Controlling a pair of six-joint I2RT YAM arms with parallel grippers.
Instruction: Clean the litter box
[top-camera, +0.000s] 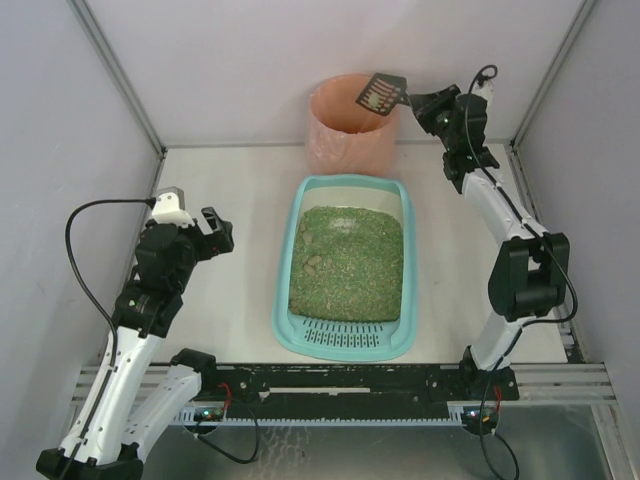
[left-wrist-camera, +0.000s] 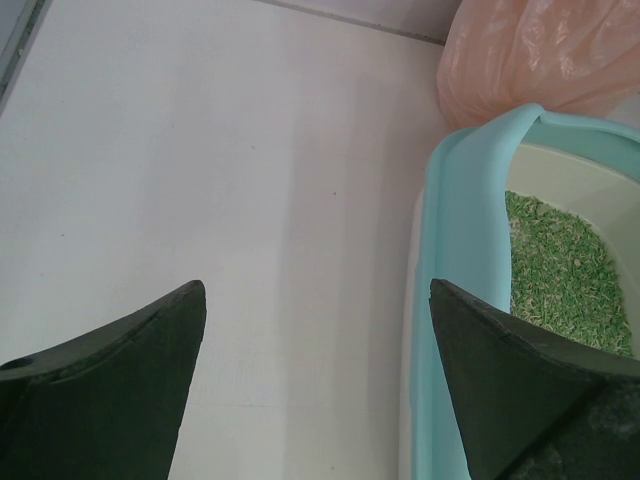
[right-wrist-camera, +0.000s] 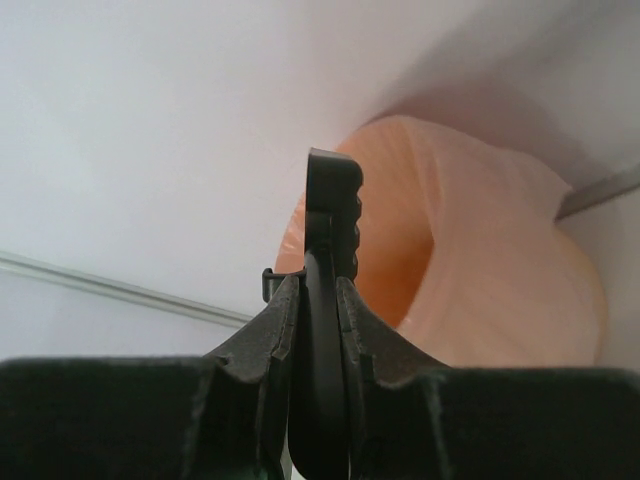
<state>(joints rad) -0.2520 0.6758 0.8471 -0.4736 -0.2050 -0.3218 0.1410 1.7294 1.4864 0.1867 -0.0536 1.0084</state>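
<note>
The teal litter box (top-camera: 287, 260) lies mid-table, filled with green-brown granules (top-camera: 350, 265), its slotted grate (top-camera: 342, 335) at the near end. My right gripper (top-camera: 420, 100) is shut on the black slotted scoop (top-camera: 380, 94) and holds it tilted over the round pink-orange bin (top-camera: 345, 130). In the right wrist view the scoop (right-wrist-camera: 330, 220) stands edge-on between my fingers with the bin's opening (right-wrist-camera: 470, 250) behind it. My left gripper (top-camera: 222, 235) is open and empty, left of the box. The left wrist view shows the box's rim (left-wrist-camera: 465, 240) by my right fingertip.
The bin's bag (left-wrist-camera: 545, 50) stands behind the litter box against the back wall. Grey walls close in the left, right and back. A metal rail (top-camera: 350, 380) runs along the near edge.
</note>
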